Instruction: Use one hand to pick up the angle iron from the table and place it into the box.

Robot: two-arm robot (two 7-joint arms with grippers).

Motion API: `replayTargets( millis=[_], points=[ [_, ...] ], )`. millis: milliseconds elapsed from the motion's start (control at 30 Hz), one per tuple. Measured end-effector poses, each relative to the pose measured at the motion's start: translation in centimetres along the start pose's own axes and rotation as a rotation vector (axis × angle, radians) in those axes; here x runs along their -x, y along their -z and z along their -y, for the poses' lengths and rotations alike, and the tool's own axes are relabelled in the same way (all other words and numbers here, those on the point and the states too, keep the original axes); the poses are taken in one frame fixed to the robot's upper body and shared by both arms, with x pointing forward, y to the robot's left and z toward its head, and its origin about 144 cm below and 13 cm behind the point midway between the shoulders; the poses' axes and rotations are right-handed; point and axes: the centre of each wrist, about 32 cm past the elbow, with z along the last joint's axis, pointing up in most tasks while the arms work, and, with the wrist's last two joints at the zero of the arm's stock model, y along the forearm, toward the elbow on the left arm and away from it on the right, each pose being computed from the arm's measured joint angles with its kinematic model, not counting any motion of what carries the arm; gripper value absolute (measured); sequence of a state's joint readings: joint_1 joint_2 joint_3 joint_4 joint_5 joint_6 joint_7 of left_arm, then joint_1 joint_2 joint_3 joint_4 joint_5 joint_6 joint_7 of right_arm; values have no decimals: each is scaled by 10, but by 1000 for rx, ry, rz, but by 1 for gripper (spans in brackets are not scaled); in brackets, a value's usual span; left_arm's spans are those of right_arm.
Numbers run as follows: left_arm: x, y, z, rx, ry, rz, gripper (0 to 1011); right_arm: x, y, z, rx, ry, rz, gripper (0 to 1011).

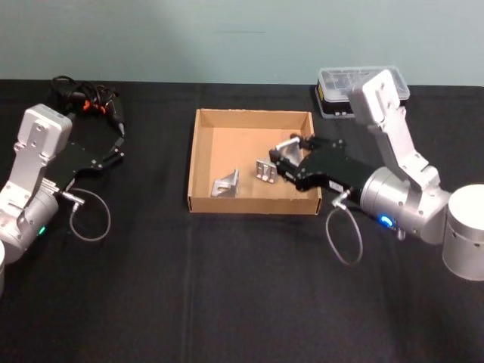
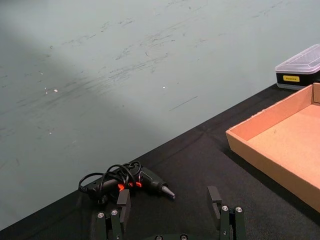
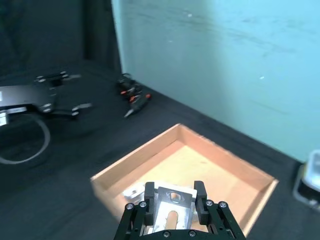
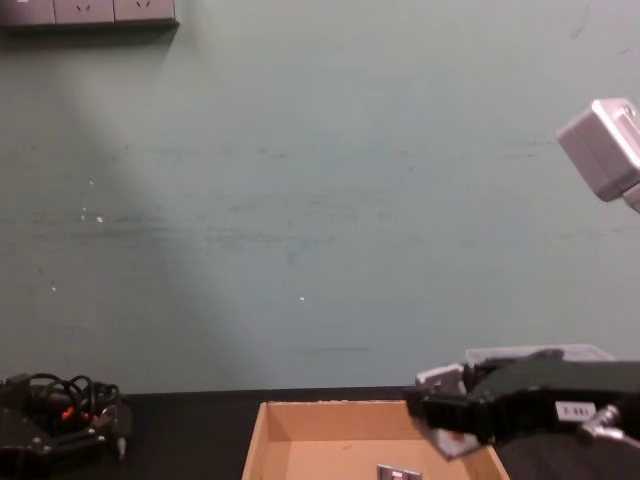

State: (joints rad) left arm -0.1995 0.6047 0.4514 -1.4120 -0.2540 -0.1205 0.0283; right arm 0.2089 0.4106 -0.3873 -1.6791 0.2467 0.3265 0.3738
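Right gripper (image 3: pixel 172 192) closest in the right wrist view, closed on an angle iron (image 3: pixel 172 205), black blocky fingers (image 3: pixel 149 192) pressing its two sides. Angle iron of bright silver metal, flat face turned to the wrist camera, with one round hole and one long slot below it. Seated between the fingers, top edge about level with the fingertips. In the head view same right gripper (image 1: pixel 290 160) over the right half of the box (image 1: pixel 193 162), above its tan floor, angle iron (image 1: pixel 287 143) carried there and not lying on the floor. Two more silver brackets (image 1: pixel 227 184) on the box floor, one just beside the fingertips. Box near the middle of the table (image 1: pixel 227 287), black case (image 1: pixel 333 94) behind it. Left gripper (image 1: pixel 115 153) far to the left, fingers spread apart, holding nothing, near a corded tool (image 2: pixel 132 181).
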Motion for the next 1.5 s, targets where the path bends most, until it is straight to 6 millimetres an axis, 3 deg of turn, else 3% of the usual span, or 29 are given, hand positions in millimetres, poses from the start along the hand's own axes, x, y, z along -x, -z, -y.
replayTargets(
  millis=[367, 867, 1500],
  points=[
    [0, 0, 0, 0, 0, 0, 1000, -27, 0, -42, -32, 67, 35, 474],
    [0, 0, 0, 0, 0, 0, 1000, -33, 3, -109, 5, 7, 31, 474],
    [0, 0, 0, 0, 0, 0, 1000, -35, 11, -149, 56, -32, 13, 474]
  ],
)
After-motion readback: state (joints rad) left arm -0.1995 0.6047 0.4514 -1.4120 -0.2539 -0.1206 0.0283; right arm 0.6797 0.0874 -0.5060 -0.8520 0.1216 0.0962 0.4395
